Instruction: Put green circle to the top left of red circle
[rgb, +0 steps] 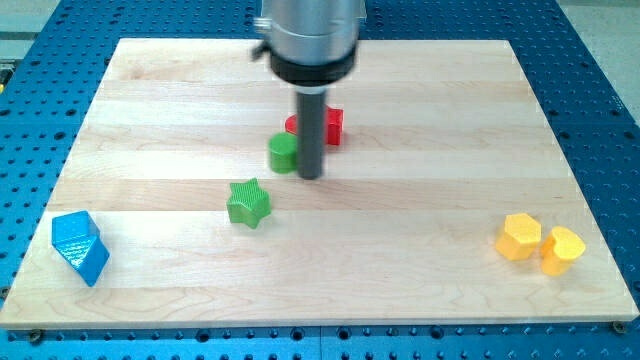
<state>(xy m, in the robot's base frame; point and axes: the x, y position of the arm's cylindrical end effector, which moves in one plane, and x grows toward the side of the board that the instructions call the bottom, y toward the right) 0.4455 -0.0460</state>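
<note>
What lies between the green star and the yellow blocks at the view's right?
Bare board in the camera view: nothing sits between the green star and the yellow blocks. My tip stands further back than that stretch.

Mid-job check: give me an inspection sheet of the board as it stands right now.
Surface: pale wooden board on a blue perforated table.
Job's things: green circle just below-left of red circle, apparently touching; the rod partly hides the red one.
Clutter: green star; two blue blocks, touching, at the view's bottom left; two yellow blocks, touching, at the bottom right.
Pincer: none fitted; my tip sits just right of the green circle.
Cables: nothing seen.
Surroundings: grey surfaces at the top corners and a dark object at the left edge, beyond the table.
</note>
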